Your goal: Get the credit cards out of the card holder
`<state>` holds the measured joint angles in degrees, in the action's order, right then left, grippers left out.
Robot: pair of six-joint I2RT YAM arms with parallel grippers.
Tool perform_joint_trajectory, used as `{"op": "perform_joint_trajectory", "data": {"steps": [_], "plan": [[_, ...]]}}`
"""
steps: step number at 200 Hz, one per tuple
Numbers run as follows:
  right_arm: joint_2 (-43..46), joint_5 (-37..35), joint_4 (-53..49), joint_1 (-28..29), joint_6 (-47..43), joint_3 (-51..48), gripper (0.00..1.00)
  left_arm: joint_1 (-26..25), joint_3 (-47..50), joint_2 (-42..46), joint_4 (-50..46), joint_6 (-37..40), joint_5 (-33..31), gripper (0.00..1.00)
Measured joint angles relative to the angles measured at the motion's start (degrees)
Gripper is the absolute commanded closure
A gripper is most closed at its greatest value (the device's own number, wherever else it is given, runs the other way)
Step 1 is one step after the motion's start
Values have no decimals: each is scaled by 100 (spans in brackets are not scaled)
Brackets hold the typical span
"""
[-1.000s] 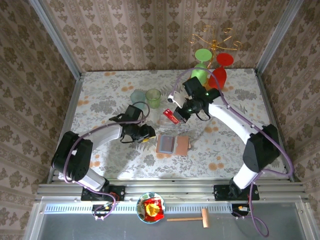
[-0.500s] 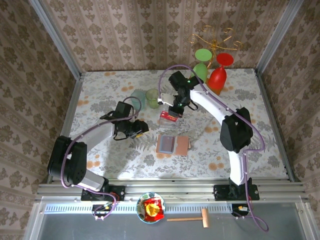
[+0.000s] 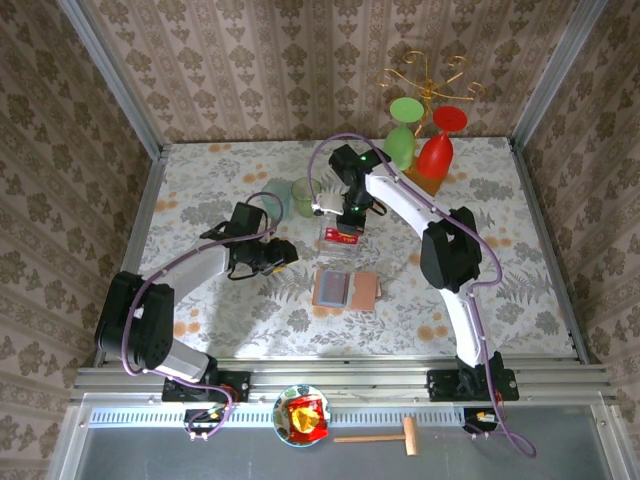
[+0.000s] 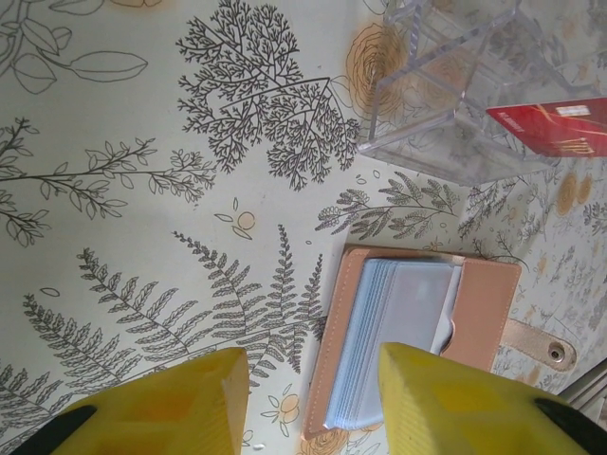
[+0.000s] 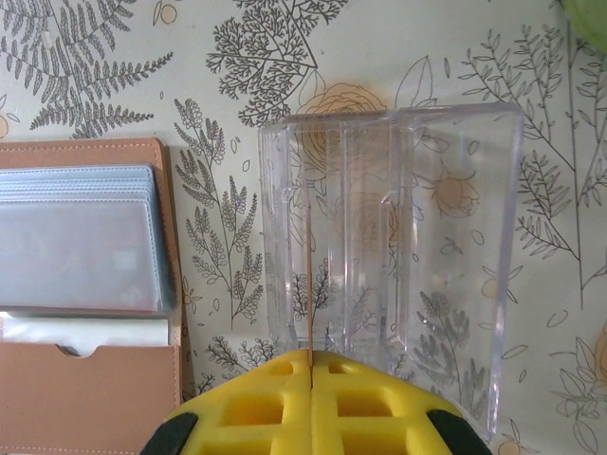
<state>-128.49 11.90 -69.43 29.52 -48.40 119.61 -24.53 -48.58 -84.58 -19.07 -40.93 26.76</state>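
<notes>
Right gripper (image 3: 344,224) has come down and turned since a second ago and now hangs right over the clear plastic tray (image 5: 389,237). Its jaws are clenched on a red credit card (image 4: 555,128), held edge-on and lined up with one of the tray's slots. Left gripper (image 4: 313,358) only shifted a little. It hovers over the table (image 3: 200,190) just left of the card holder (image 3: 345,290), jaws apart with nothing between them. Card holder lies flat and open, grey-blue pockets facing up, just on the near side of the tray
</notes>
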Motion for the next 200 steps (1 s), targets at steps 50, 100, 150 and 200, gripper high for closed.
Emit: {"op": "perform_joint_trajectory", "data": {"steps": [50, 100, 150, 200], "plan": [[-389, 70, -382, 0, -188, 343, 100, 0, 136, 0, 164, -109, 2, 59], [-636, 199, -570, 0, -302, 442, 95, 0, 203, 0, 341, -273, 31, 59], [-857, 289, -804, -15, -352, 850, 83, 0, 247, 0, 411, -304, 33, 59], [-907, 291, -870, -68, -214, 1117, 83, 0, 267, 2, 461, -323, 48, 59]]}}
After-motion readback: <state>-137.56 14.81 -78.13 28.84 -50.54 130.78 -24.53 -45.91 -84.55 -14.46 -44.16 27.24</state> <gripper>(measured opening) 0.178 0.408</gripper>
